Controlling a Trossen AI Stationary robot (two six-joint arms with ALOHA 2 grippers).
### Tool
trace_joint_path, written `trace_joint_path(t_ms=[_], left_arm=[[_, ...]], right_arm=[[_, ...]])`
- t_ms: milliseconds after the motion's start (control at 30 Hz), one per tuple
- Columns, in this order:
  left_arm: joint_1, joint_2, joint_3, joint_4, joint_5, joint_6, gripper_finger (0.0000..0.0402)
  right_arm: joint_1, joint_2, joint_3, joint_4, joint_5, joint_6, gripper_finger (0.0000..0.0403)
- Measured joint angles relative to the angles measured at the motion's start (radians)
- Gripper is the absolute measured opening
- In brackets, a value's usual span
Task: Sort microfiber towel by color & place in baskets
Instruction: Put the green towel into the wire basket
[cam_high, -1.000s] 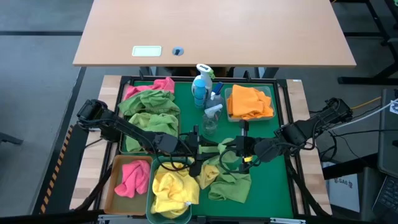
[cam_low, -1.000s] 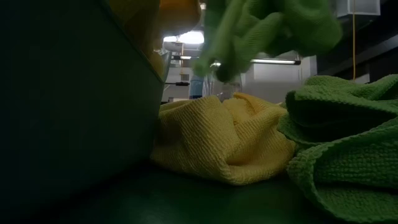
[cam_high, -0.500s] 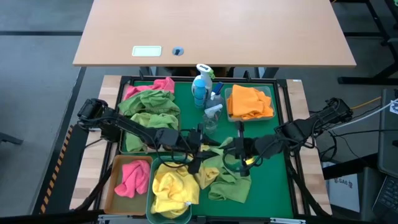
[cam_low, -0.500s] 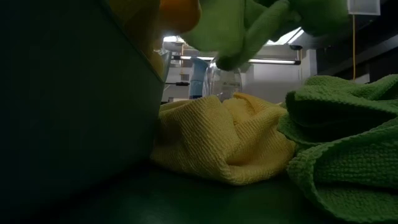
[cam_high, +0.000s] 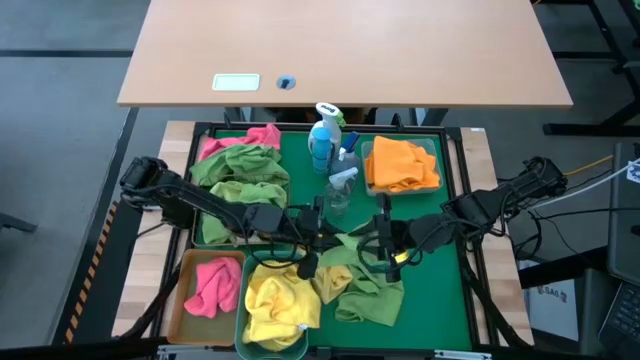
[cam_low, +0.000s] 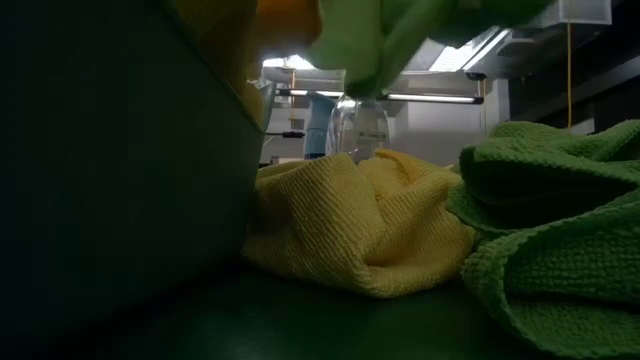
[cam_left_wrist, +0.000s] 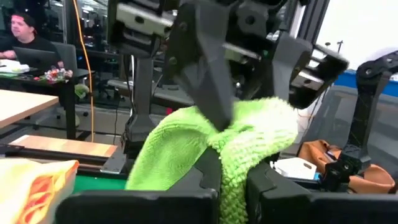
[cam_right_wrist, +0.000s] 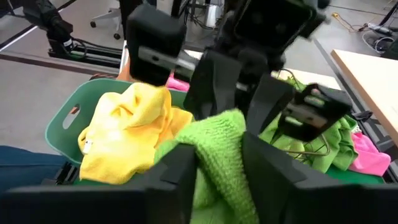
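Note:
A green microfiber towel (cam_high: 348, 246) hangs above the green tray (cam_high: 440, 300) between my two grippers, which face each other. My left gripper (cam_high: 322, 238) is shut on it. My right gripper (cam_high: 373, 243) stands open with the towel between its fingers. In the low view the towel's hanging end (cam_low: 400, 35) shows at the top. The amber basket (cam_high: 183, 300) holds a pink towel. Yellow towels fill the teal basket (cam_high: 243, 335), orange ones the clear basket (cam_high: 437, 160). The mesh basket (cam_high: 200, 235) has green towels. My left gripper pinches a bunched fold of the green towel (cam_left_wrist: 235, 163) between its two fingers, coming level from the table's left. The towel is lifted clear of the tray and droops on either side of the fingers. My right gripper is open around the towel's other side (cam_right_wrist: 217, 155), coming from the table's right and slanting slightly down. The cloth lies in the gap, against the fingers' (cam_right_wrist: 177, 177) inner sides.
Loose green and yellow towels (cam_high: 365, 290) lie on the tray below the grippers. Three spray bottles (cam_high: 325, 135) and a blue bottle stand at the tray's far middle. A pink towel (cam_high: 255, 135) lies at the far left. A wooden table (cam_high: 340, 50) stands beyond.
My left gripper has moved a little up. The green towel's hanging end has drawn upward and now shows higher in the low view.

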Motion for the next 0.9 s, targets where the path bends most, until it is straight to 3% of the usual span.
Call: trace_joint_path(t_ms=[133, 300, 667, 900], left_arm=[[0.000, -0.094, 0.000, -0.147, -0.023, -0.001, 0.0010], [0.002, -0.247, 0.000, -0.345, -0.047, -0.020, 0.0006], [0.000, -0.590, 0.001, -0.718, -0.126, -0.094, 0.0008], [0.000, -0.767, 0.002, -1.083, -0.228, -0.247, 0.0009]], right_arm=[[0.000, -0.005, 0.001, -0.004, -0.002, 0.000, 0.0174], [0.002, -0.016, 0.000, -0.024, -0.021, 0.003, 0.0200], [0.002, -0.039, 0.000, -0.123, -0.085, 0.004, 0.0205], [0.002, -0.035, 0.000, -0.217, -0.103, 0.064, 0.0205]])
